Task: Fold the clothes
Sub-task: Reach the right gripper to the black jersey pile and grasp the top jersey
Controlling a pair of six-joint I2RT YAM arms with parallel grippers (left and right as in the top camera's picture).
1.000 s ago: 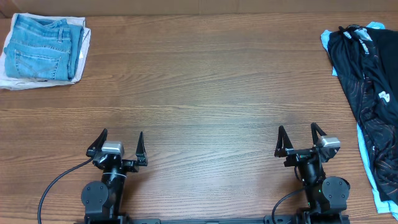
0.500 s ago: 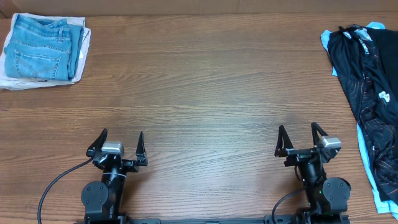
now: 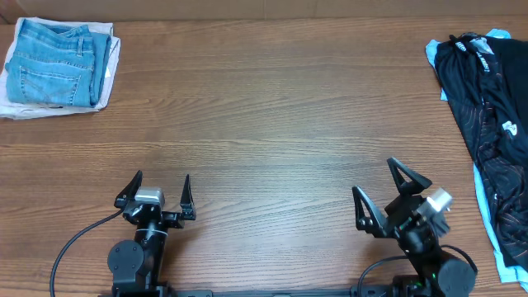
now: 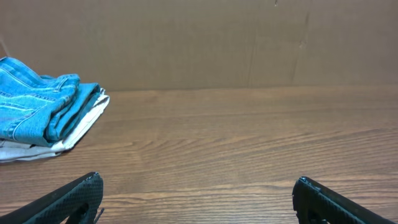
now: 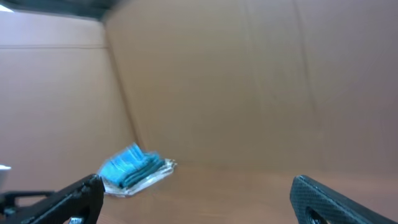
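Along the far right edge of the table (image 3: 264, 124), in the overhead view, the black sports shirt (image 3: 493, 115) lies unfolded and rumpled. It runs from the rear corner toward the front, with thin orange lines and small white logos visible on it. It rests on a light-blue garment (image 3: 431, 52), whose edge shows along the shirt's left side. Both pieces extend past the frame on the right.

The left gripper (image 3: 162, 177) sits at the front left of the table, its jaws spread apart with nothing between them, well apart from the shirt. In the left wrist view its two fingers (image 4: 68, 200) stand at the lower corners with bare wood between them.

The right gripper (image 3: 372, 176) sits at the front right, turned at an angle toward the left, its jaws likewise spread and empty. It is near the shirt but not touching it.

Folded denim jeans (image 3: 56, 64) lie at the rear left corner on a white cloth (image 3: 15, 107). The right wrist view is blurred; it shows the jeans as a small blue shape before a brown cardboard wall (image 5: 249, 81).
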